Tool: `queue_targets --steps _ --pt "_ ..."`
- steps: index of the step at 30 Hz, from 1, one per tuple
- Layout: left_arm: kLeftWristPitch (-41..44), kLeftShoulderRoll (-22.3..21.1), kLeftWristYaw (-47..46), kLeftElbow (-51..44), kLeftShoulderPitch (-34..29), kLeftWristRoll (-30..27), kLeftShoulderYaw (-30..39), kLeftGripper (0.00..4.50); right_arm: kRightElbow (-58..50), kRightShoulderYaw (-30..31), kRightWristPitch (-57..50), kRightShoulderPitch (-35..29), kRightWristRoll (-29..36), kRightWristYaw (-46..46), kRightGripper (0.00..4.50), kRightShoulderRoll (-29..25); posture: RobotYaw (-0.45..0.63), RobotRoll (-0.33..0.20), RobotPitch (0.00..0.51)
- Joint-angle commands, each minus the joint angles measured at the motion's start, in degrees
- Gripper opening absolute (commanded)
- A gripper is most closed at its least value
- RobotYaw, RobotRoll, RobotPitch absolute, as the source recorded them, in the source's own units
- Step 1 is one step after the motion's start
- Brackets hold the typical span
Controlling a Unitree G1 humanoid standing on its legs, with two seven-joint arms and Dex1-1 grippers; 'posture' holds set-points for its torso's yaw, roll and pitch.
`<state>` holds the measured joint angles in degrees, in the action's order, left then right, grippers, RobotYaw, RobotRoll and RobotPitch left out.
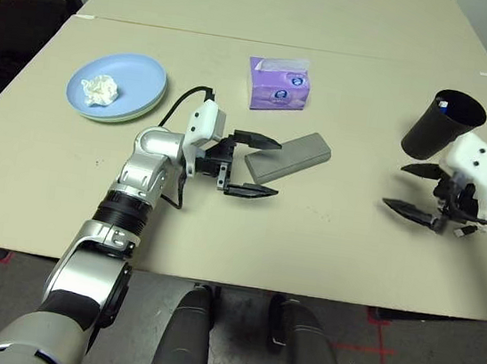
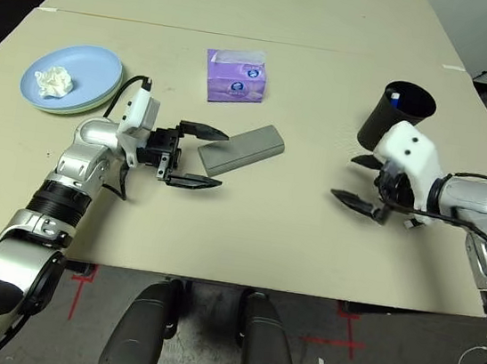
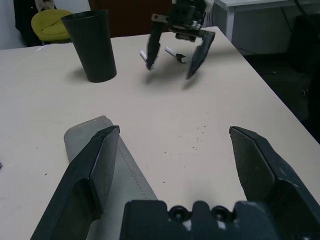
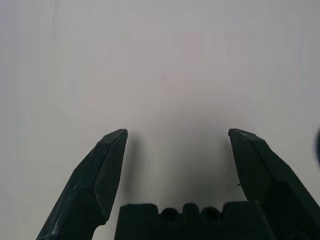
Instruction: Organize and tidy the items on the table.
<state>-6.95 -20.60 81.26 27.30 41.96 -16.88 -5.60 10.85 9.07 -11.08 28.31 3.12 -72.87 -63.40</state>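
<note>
Left jaws (image 1: 254, 165) are spread, empty, one finger over the case (image 1: 288, 157); a careless sweep could shove it. Right jaws (image 2: 360, 181), also spread and empty, could topple the cup (image 2: 396, 117) just beyond.

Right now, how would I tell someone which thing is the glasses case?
Start at the purple tissue box near the middle of the table. Just in front of it, toward the robot, lies the grey oblong glasses case, beside the open left gripper. It is the one flat, grey, rounded bar; the black cup stands upright far to the right.
</note>
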Motion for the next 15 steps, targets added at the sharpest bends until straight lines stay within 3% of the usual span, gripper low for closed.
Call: queue_targets --steps 1,6,15 --pt "0.7 -0.06 -0.79 -2.16 -1.08 -0.79 0.05 4.47 7.45 5.44 9.24 5.91 -8.24 -7.67 4.5 -4.51 0.09 0.0 0.213" --pt "1.81 0.3 -2.11 -3.24 -0.99 -2.03 0.94 4.47 18.71 9.65 21.38 13.86 -15.88 -9.17 4.5 -3.34 0.09 0.0 0.214" --pt "5.83 1.24 -4.81 -5.08 -1.11 -3.2 1.11 4.47 31.22 13.38 37.41 20.02 -23.17 -9.14 4.5 -0.57 0.09 0.0 0.229"
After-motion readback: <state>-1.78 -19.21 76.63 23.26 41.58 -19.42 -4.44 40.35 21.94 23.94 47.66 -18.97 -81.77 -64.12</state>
